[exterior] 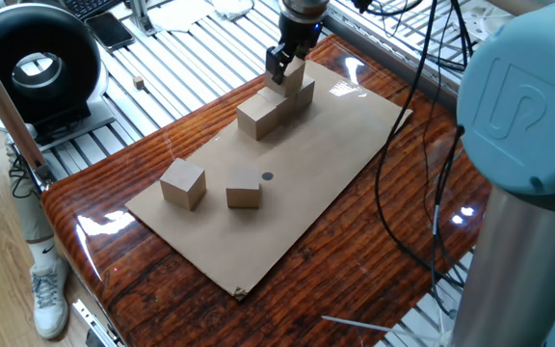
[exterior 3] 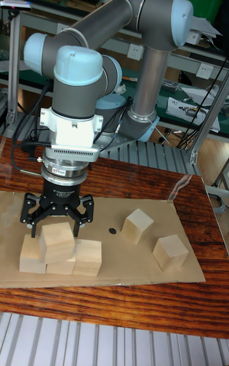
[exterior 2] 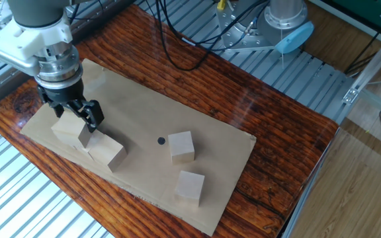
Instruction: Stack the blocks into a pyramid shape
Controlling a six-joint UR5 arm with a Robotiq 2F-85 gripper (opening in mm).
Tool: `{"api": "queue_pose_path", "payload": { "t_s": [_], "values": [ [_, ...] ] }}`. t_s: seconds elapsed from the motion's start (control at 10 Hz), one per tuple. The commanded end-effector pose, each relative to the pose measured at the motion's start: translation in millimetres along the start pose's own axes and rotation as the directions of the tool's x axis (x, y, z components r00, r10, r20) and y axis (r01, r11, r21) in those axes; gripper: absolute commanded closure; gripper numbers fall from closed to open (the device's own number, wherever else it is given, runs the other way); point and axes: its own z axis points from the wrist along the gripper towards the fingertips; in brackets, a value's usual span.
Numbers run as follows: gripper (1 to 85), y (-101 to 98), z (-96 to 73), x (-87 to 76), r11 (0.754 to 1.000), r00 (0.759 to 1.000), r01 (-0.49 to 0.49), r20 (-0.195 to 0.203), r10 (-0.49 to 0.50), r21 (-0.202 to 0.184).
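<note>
Three tan blocks form a row on the cardboard: the end block (exterior 2: 108, 151), a middle one (exterior 3: 88, 256) and a far one (exterior 3: 30, 255). Another block (exterior 2: 71, 131) (exterior 3: 57, 241) rests on top of the row, over its far half. My gripper (exterior 2: 71, 116) (exterior 3: 57, 223) (exterior: 284, 69) hangs straight over this upper block, open, with a finger (exterior 2: 94, 116) close by each of its sides. Two loose blocks lie apart on the sheet, one (exterior 2: 181, 145) (exterior: 244, 192) near the black dot and one (exterior 2: 190, 186) (exterior: 183, 182) closer to the sheet's end.
The cardboard sheet (exterior 2: 204, 125) lies on a glossy wooden table (exterior 2: 276, 132), with a black dot (exterior 2: 161, 140) at its middle. Cables (exterior 2: 177, 39) trail over the far side. A black round device (exterior: 32, 67) and a tiny wooden cube (exterior: 139, 83) sit off the table.
</note>
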Motion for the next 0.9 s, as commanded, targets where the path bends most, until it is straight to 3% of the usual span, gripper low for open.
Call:
{"api": "queue_pose_path", "payload": {
  "t_s": [0.0,0.3,0.5,0.8],
  "values": [
    [0.7,-6.8,0.9,0.4,1.0,1.0,0.019,0.008,-0.019,0.011],
    [0.7,6.2,-7.6,8.9,1.0,1.0,-0.01,-0.007,0.01,-0.017],
    [0.7,4.3,-17.0,10.5,1.0,1.0,0.001,-0.012,-0.001,0.025],
    [0.7,8.7,-25.1,9.0,0.999,1.0,0.003,-0.015,-0.002,0.045]
  ]
}}
